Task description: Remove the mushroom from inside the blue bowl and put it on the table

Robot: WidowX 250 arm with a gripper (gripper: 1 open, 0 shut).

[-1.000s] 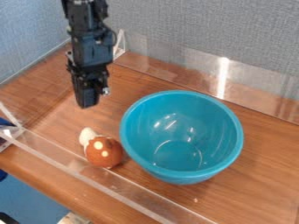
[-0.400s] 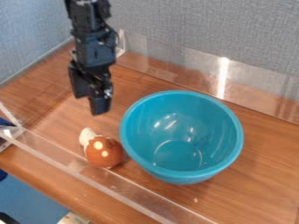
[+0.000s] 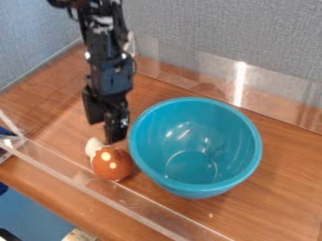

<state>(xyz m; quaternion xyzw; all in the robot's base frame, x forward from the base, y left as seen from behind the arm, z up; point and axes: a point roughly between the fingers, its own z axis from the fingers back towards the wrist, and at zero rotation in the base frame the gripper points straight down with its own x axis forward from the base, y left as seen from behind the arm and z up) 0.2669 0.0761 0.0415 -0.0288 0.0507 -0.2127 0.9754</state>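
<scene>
The mushroom (image 3: 107,161) lies on its side on the wooden table (image 3: 51,104), just left of the blue bowl (image 3: 197,146), orange-brown cap toward the camera and cream stem behind. The bowl holds nothing that I can see. My gripper (image 3: 105,126) points straight down, its black fingers spread open, hanging directly above and slightly behind the mushroom with nothing between them. The fingertips are close to the mushroom's stem but apart from it.
Clear acrylic walls (image 3: 75,184) line the table's front and back edges. The bowl's rim sits close to the gripper, on the right in the view. A blue-and-white object (image 3: 8,141) pokes in at the left edge.
The gripper went from shut to open and came down and toward the camera, now low over the mushroom. Mushroom and bowl have not moved.
</scene>
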